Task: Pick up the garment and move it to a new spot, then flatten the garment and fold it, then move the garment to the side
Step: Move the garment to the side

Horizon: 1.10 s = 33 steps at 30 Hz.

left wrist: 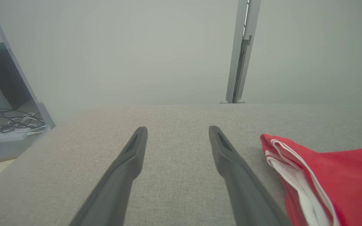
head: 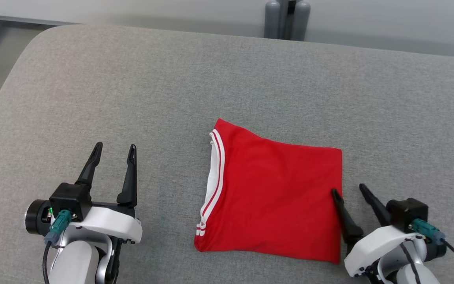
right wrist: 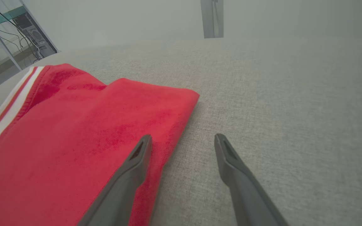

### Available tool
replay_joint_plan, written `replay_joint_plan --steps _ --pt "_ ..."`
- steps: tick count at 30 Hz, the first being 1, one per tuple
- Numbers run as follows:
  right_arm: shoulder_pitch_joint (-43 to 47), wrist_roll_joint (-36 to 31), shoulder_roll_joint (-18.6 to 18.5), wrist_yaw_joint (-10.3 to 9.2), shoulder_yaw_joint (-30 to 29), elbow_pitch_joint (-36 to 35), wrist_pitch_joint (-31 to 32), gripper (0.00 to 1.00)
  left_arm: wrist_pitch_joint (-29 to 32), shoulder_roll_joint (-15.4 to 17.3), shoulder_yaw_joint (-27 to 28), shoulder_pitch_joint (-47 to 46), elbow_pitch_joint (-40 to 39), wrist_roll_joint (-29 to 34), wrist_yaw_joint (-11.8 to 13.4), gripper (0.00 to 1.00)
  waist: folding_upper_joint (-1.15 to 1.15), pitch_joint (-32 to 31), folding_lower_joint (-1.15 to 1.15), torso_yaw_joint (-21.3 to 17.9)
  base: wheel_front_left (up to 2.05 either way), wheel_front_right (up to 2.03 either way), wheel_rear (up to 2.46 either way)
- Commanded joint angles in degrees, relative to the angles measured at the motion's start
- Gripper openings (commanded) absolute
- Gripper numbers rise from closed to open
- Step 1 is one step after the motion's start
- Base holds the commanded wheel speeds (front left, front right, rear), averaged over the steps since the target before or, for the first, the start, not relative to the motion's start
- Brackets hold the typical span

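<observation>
Both grippers stand wide and empty: left gripper near the folded red garment on the grey counter, right gripper straddling its right edge. Folding looks done; next, pinch all layers and shift it aside

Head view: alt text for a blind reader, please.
A folded red garment with white-striped trim lies on a grey fabric surface. The open left gripper sits apart at lower left; the open right gripper is at the garment's right edge.
</observation>
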Motion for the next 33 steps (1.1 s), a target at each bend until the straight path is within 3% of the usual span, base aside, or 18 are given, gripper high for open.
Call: replay_joint_plan --steps 1,7,8,9,10,11,22,28,33 --pt "-0.73 0.90 -0.33 0.02 0.93 2.03 -0.01 1.00 -0.26 0.12 0.04 -0.53 0.50 -0.23 -0.32 1.00 0.00 0.43 0.00 0.67 0.00 0.00 0.00" --pt "-1.81 3.10 -0.25 0.02 4.10 7.21 0.85 1.00 -0.41 -0.25 0.09 -0.99 1.05 -0.30 -0.41 1.00 0.00 0.91 0.00 1.13 0.00 0.00 0.00" --pt "-2.21 3.58 -0.19 0.02 4.50 7.81 0.75 0.91 -0.43 -0.28 0.15 -1.05 1.11 -0.31 -0.44 1.00 0.00 1.04 0.00 1.11 0.00 0.00 0.00" --pt "-2.56 4.24 -0.16 0.02 5.03 8.41 0.78 0.43 -0.40 -0.33 0.16 -1.12 1.20 -0.32 -0.52 1.00 0.00 1.12 0.00 1.09 0.00 0.00 0.00" --pt "-2.93 4.56 -0.15 0.02 5.47 9.04 0.80 0.09 -0.41 -0.31 0.20 -1.16 1.29 -0.31 -0.64 1.00 0.00 1.15 0.00 1.01 0.00 0.00 0.00" --pt "-3.28 4.86 -0.15 0.02 5.55 9.37 0.50 0.00 -0.43 -0.37 0.21 -1.24 1.38 -0.25 -0.65 1.00 0.00 1.18 0.00 0.91 0.00 0.00 0.00" --pt "-2.54 3.57 -2.26 -0.06 -0.20 7.16 -3.80 0.00 -0.46 0.26 0.38 -1.48 0.32 0.81 -0.77 1.00 0.00 1.33 0.00 -3.97 0.00 0.00 0.00" --pt "-1.18 0.62 -5.85 -0.04 -4.80 2.43 -3.38 0.00 -0.46 0.99 0.05 -2.53 -1.34 1.42 -1.02 1.00 0.00 2.99 0.00 -9.25 0.00 0.00 0.00" --pt "-2.38 -2.11 -11.27 0.00 -8.81 -1.71 -2.17 0.00 0.16 2.15 -0.44 -3.40 -2.55 1.90 -1.36 1.00 0.00 4.69 0.00 -13.25 0.00 0.00 0.00"
